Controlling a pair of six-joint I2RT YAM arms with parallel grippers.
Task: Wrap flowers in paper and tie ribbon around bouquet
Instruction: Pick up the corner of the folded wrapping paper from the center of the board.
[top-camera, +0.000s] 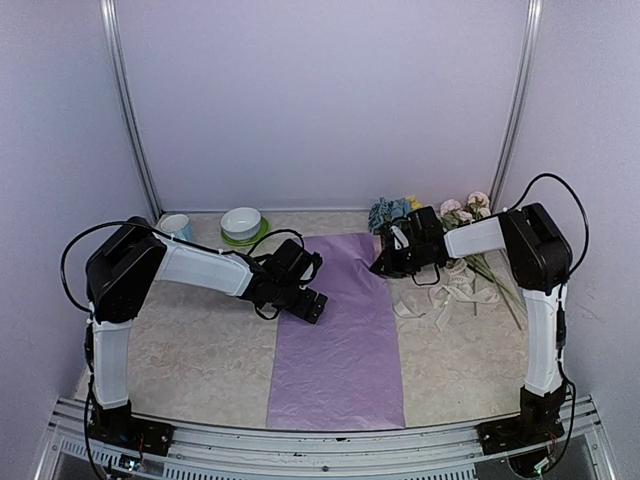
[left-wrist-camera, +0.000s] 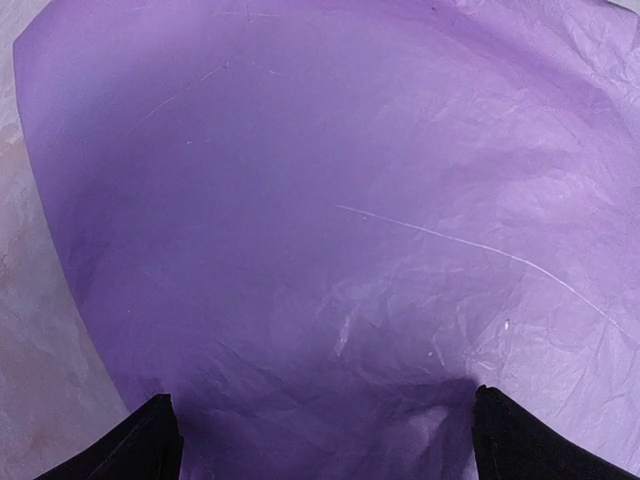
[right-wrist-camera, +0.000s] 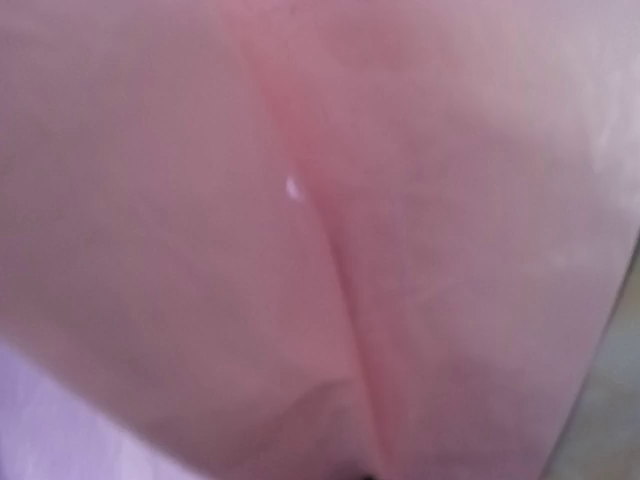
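The lilac paper (top-camera: 340, 340) lies as a long strip down the middle of the table. My left gripper (top-camera: 311, 303) is low over the paper's left edge. In the left wrist view it (left-wrist-camera: 320, 455) is open, its dark fingertips (left-wrist-camera: 135, 445) wide apart over the crinkled paper (left-wrist-camera: 330, 220). My right gripper (top-camera: 381, 266) is at the paper's right edge near the back. The right wrist view is filled by blurred pink paper (right-wrist-camera: 200, 250) with a crease running down to the bottom middle, and the jaws are hidden. The flowers (top-camera: 428, 211) lie at the back right, and the cream ribbon (top-camera: 445, 290) is in a loose heap beside them.
A white bowl on a green saucer (top-camera: 242, 225) and a pale blue cup (top-camera: 176, 227) stand at the back left. Metal frame posts (top-camera: 130, 110) rise at both back corners. A rail (top-camera: 320, 445) runs along the near table edge.
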